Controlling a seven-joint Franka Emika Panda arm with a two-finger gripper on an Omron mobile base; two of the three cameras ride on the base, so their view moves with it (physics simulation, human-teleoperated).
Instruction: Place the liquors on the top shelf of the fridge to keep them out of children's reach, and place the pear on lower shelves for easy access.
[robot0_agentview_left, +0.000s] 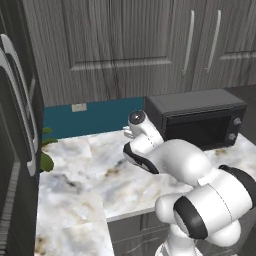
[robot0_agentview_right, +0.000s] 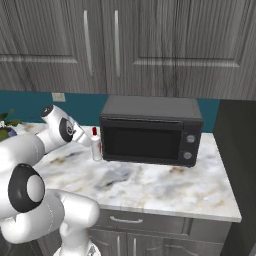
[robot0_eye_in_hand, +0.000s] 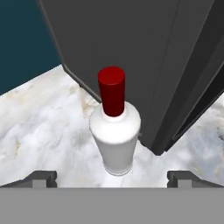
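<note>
One of the liquors, a white bottle (robot0_eye_in_hand: 115, 131) with a red cap (robot0_eye_in_hand: 111, 89), stands upright on the marble counter against the left front corner of the microwave (robot0_agentview_right: 150, 132). The same bottle (robot0_agentview_right: 96, 146) appears in the right base view. My gripper (robot0_eye_in_hand: 113, 178) is open just short of it, one fingertip (robot0_eye_in_hand: 41, 178) on each side of the bottle and apart from it, holding nothing. The fridge (robot0_agentview_left: 15, 130) stands at the far left with its dark front shut, so the top shelf and lower shelves are hidden. The pear is out of view.
The black microwave (robot0_agentview_left: 197, 117) sits at the back of the counter (robot0_agentview_right: 165, 187), right beside the bottle. Grey wall cabinets (robot0_agentview_right: 150, 45) hang above it. A green plant (robot0_agentview_left: 46, 152) stands at the counter's left end by the fridge.
</note>
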